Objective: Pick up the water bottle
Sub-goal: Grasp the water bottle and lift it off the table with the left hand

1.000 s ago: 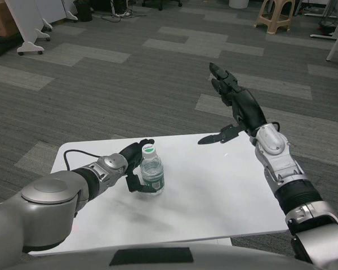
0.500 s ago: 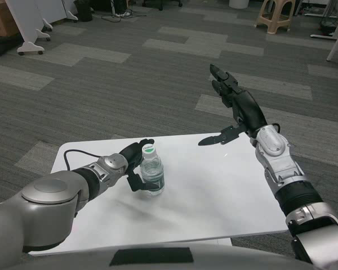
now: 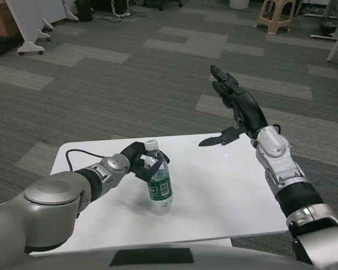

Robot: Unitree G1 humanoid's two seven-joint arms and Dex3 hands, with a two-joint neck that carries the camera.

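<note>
A clear water bottle with a green label and a white cap leans over the middle-left of the white table, its cap tipped to the left. My left hand grips it around the neck and shoulder, fingers wrapped from the left. Whether the bottle's base touches the table cannot be told. My right hand is held up above the table's far right edge, fingers spread and holding nothing.
A thin black cable runs along my left forearm near the table's left edge. Grey carpet lies beyond the table. A beige stool and a white wheeled stand are far back.
The left hand now grips higher, around the bottle's top. The bottle has shifted right and toward me and now leans instead of standing upright. The right hand has stayed still.
</note>
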